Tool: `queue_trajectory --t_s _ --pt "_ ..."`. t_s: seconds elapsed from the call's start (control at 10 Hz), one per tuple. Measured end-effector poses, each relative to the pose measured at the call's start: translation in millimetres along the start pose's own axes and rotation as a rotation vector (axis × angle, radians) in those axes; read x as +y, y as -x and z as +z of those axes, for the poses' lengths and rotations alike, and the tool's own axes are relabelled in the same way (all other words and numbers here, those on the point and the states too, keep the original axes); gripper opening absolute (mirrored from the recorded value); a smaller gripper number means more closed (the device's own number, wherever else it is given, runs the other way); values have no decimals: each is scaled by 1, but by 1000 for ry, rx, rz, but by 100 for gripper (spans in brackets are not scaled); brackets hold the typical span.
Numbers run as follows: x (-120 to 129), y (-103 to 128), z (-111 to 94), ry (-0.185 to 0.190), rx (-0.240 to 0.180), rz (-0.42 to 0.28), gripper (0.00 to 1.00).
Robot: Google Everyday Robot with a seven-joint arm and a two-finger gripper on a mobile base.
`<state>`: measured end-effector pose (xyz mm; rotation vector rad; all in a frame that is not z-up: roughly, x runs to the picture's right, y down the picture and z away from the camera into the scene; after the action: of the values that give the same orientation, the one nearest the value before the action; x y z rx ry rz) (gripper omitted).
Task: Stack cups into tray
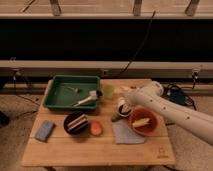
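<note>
Pincer [125,102] spread wide, low over cream-white cup [121,107], right of frame centre on table [100,150]; pale green cup [107,90] just beside tray [70,78]; cups likely light, rigid, slick; best pinched across rim.

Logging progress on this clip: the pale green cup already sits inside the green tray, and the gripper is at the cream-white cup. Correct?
Not quite. The camera view shows the pale green cup standing on the wooden table, just outside the green tray, not inside it. The gripper is at the cream-white cup, as you say.
</note>
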<state>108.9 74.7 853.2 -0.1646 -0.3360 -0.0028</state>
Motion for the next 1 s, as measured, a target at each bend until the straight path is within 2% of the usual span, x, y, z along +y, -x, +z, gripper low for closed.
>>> queue_trajectory --t_s 0.2,0.5,0.7,1.0 --pt "0 -5 2 -1 12 8 58" --pt "-1 -12 1 2 14 23 25" --pt "-3 -12 -2 8 2 28 16" --pt "-13 -8 -13 14 -22 13 16"
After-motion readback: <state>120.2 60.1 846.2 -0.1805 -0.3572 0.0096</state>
